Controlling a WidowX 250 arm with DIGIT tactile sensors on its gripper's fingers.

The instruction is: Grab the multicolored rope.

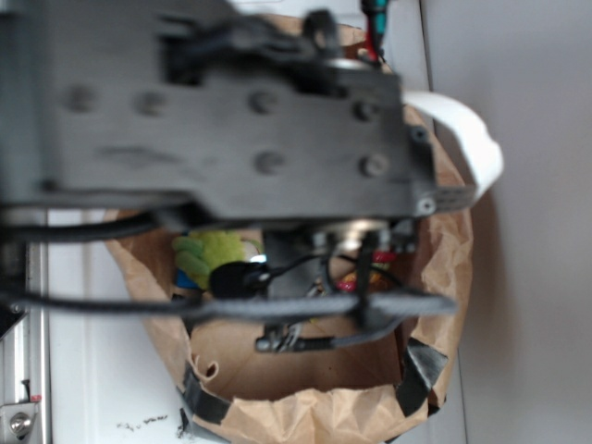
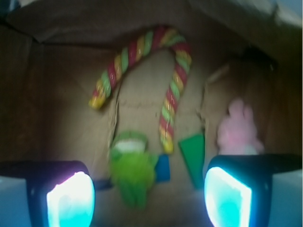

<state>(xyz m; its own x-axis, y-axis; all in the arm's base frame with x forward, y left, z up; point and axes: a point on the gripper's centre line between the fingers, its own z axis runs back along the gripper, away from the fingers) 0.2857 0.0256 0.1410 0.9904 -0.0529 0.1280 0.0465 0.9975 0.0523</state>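
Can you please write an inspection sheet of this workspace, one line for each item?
Surface: brown paper bag, open top, dark tape on the rim; its floor holds all the things.
Job's things: rope lies bent in an arch on the floor, both ends free.
Clutter: green fuzzy toy, blue piece, green wedge, pink plush.
Grippers: gripper open, above the toys, holding nothing.
Cables: black cables run across the bag's mouth under the arm.
Surroundings: white strip at the bag's rim; grey wall beside it.
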